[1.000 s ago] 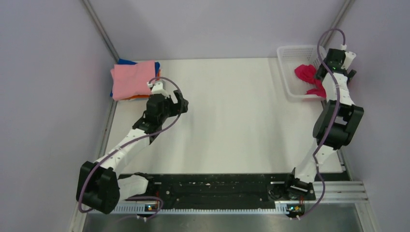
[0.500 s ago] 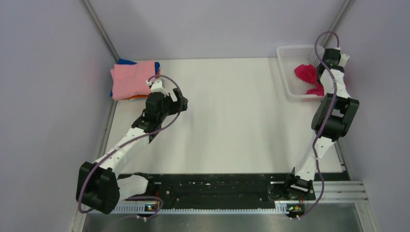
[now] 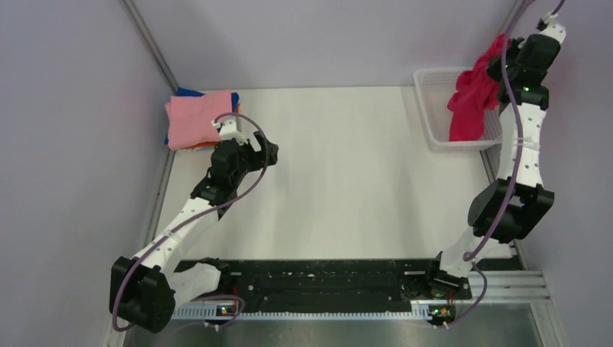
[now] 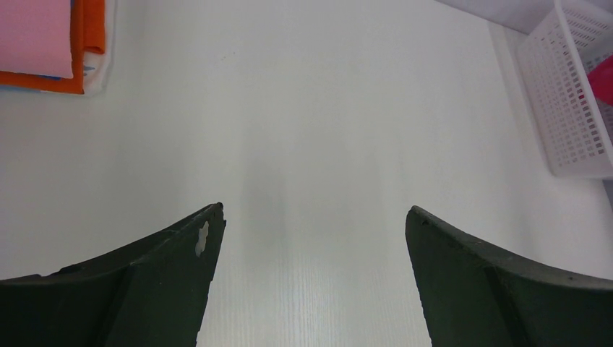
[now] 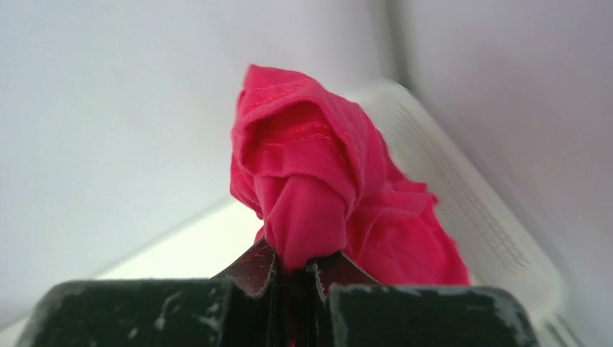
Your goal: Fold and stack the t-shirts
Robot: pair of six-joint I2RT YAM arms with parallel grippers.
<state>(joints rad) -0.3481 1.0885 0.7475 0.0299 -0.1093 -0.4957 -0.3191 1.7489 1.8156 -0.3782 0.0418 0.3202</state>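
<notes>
A crimson-red t-shirt (image 3: 473, 94) hangs bunched from my right gripper (image 3: 506, 61), raised above the white mesh basket (image 3: 434, 108) at the back right. In the right wrist view the jaws are shut on a fold of the red t-shirt (image 5: 318, 195), pinched at my right gripper (image 5: 293, 266). A stack of folded t-shirts (image 3: 196, 119), pink on top with orange, blue and white under it, lies at the back left; its corner shows as folded t-shirts (image 4: 50, 43) in the left wrist view. My left gripper (image 3: 266, 153) hovers just right of the stack, open and empty, as left gripper (image 4: 314, 217) over bare table.
The white table (image 3: 340, 173) spreads between the stack and the basket. The basket (image 4: 571, 108) shows at the far right of the left wrist view. Grey walls close in on the left, back and right. A black rail (image 3: 318, 278) runs along the near edge.
My right gripper shut on the red t-shirt in the basket and lifted it well up, so it now hangs above the basket. The left arm barely shifted.
</notes>
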